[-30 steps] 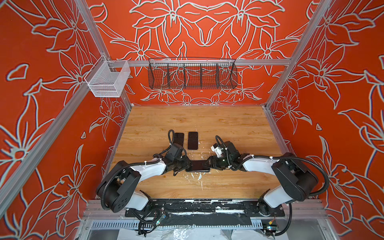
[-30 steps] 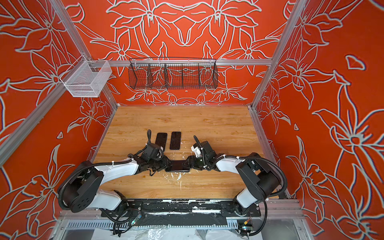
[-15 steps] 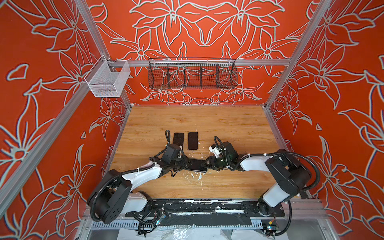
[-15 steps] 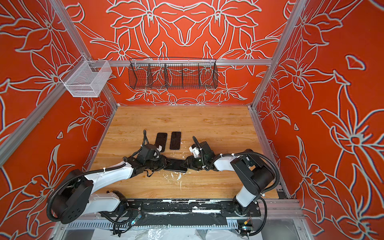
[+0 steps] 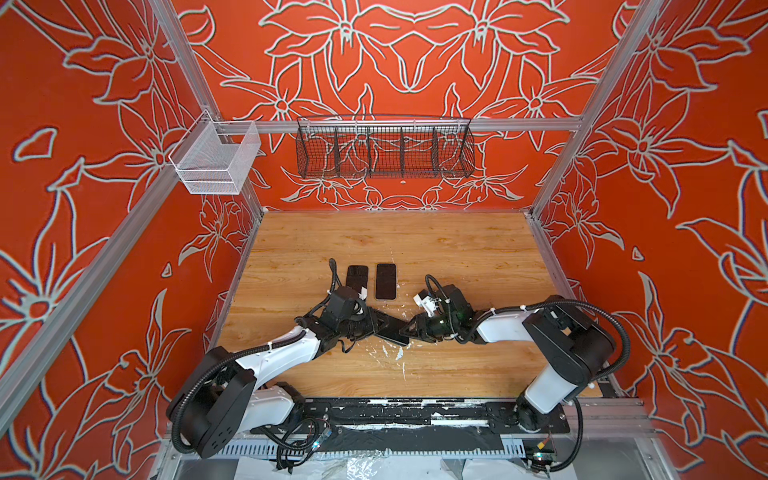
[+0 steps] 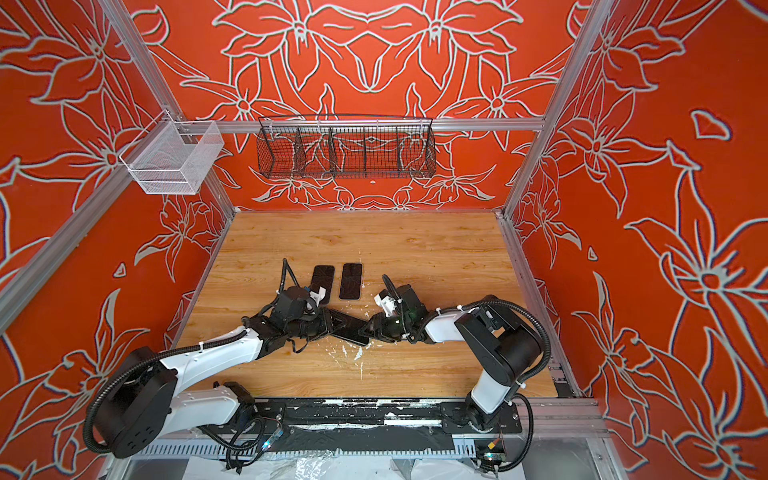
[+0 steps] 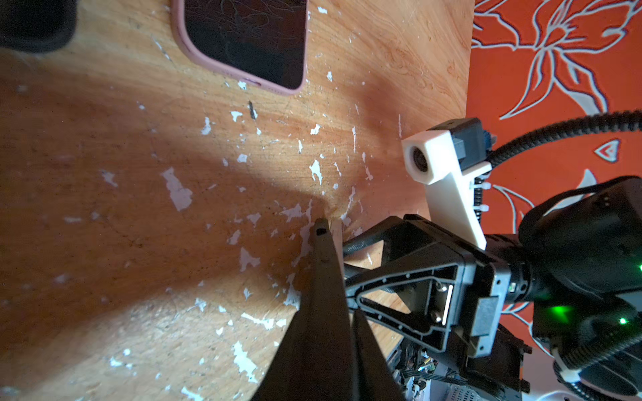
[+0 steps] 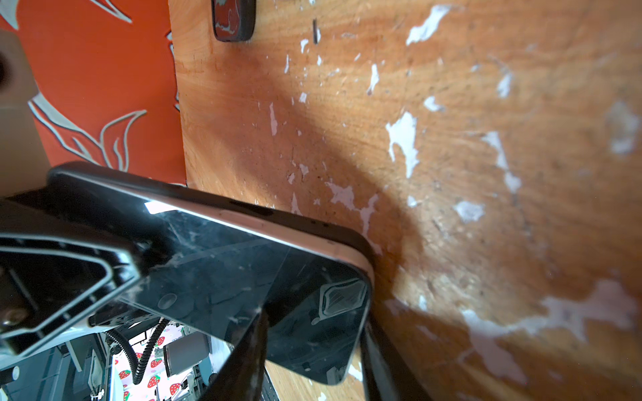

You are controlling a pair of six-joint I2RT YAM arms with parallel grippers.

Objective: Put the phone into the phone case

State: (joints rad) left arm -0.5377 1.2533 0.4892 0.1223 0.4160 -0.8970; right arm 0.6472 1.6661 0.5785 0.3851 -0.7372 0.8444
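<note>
The step in hand looks like seating. In a top view the phone [image 5: 390,332] is held tilted over the table [image 5: 457,266], toward 6 o'clock from its centre, and the right wrist view shows it lying in the black case [image 8: 295,218] with a pale side edge proud of the rim. The left gripper [image 5: 376,326] is clamped on its 9 o'clock end, while the right gripper [image 5: 409,331] straddles the 3 o'clock end, one finger over the screen and one behind, though I cannot tell whether they press. The next move, I judge, calls for a firm squeeze through screen and case back along that exposed edge, without twisting the phone.
</note>
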